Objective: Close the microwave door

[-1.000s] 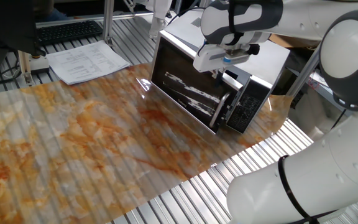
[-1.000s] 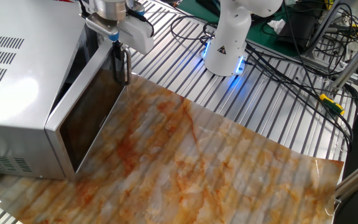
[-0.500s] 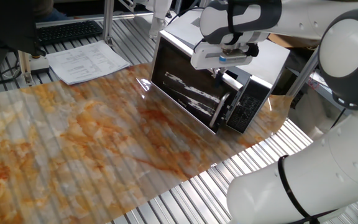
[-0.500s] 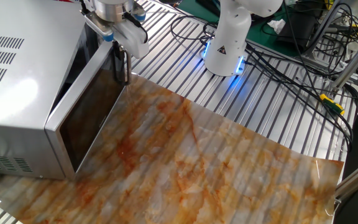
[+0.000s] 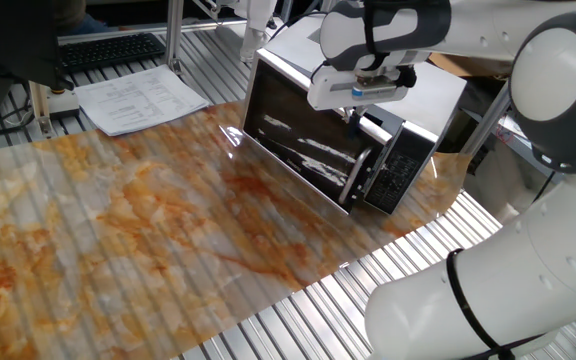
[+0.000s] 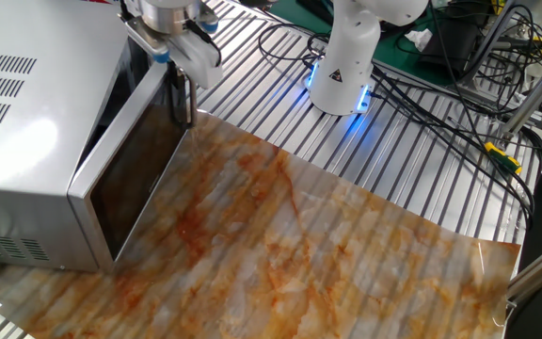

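The white microwave (image 6: 26,113) stands at the left in one view and at the upper middle in the other view (image 5: 438,85). Its dark-glass door (image 6: 139,179) (image 5: 298,145) is nearly shut, with a narrow gap left at the handle side. The silver bar handle (image 6: 186,102) (image 5: 354,178) sits next to the black keypad panel (image 5: 404,170). My gripper (image 6: 179,77) (image 5: 354,110) hangs at the top of the door's handle edge, touching or almost touching it. Its fingers are closed.
An orange-marbled mat (image 5: 148,230) covers the table in front of the microwave. Papers (image 5: 138,100) and a keyboard (image 5: 108,48) lie at the back. The arm's base (image 6: 346,66) with cables (image 6: 440,85) stands behind the mat.
My gripper's hand has turned and shifted a little along the top of the door's handle edge. The door has hardly moved.
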You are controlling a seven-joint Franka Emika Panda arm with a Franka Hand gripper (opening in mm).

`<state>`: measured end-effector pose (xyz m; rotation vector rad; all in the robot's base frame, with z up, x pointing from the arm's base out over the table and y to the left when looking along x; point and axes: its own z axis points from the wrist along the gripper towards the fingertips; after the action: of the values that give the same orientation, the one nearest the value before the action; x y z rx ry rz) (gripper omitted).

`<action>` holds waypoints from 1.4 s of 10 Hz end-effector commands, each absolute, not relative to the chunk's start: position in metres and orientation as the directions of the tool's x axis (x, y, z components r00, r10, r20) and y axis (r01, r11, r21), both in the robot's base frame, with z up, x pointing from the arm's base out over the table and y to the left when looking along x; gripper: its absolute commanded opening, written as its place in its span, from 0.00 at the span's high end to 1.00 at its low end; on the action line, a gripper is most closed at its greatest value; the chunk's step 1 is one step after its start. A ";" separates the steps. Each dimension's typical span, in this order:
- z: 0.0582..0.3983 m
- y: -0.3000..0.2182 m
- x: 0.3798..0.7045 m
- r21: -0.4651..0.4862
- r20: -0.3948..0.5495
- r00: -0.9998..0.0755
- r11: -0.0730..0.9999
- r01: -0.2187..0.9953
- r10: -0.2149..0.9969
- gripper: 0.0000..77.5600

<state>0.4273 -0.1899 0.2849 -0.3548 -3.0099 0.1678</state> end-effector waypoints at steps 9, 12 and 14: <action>0.282 -0.241 0.458 -0.122 0.092 -0.976 0.975 0.185 0.196 1.00; 0.284 -0.252 0.465 -0.121 0.096 -0.979 0.979 0.165 0.177 1.00; 0.285 -0.251 0.466 -0.123 0.095 -0.977 0.976 0.181 0.193 1.00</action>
<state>0.4624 -0.2402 0.2761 -0.2510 -3.0011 0.1561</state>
